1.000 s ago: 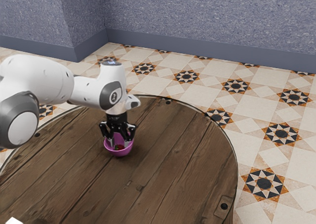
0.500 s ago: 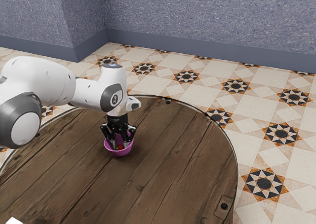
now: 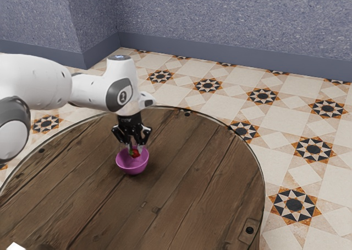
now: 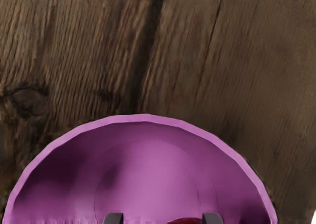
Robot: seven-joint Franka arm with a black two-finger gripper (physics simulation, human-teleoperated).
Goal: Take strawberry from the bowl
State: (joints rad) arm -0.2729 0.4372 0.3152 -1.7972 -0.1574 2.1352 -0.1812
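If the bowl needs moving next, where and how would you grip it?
I'd take the bowl by its thin rim, from above, one finger inside: it sits upright, mouth open. My gripper holds the strawberry, so that goes down first.

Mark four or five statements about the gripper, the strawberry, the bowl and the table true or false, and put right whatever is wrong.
1. The gripper is shut on the strawberry. True.
2. The bowl lies tipped on its side. False: it stands upright, with its opening facing up.
3. The table has a top of brown wooden planks. True.
4. The strawberry lies on the table, beside the bowl. False: it is between the gripper's fingertips, at the bowl's opening.
5. The bowl is green. False: it is pinkish purple.
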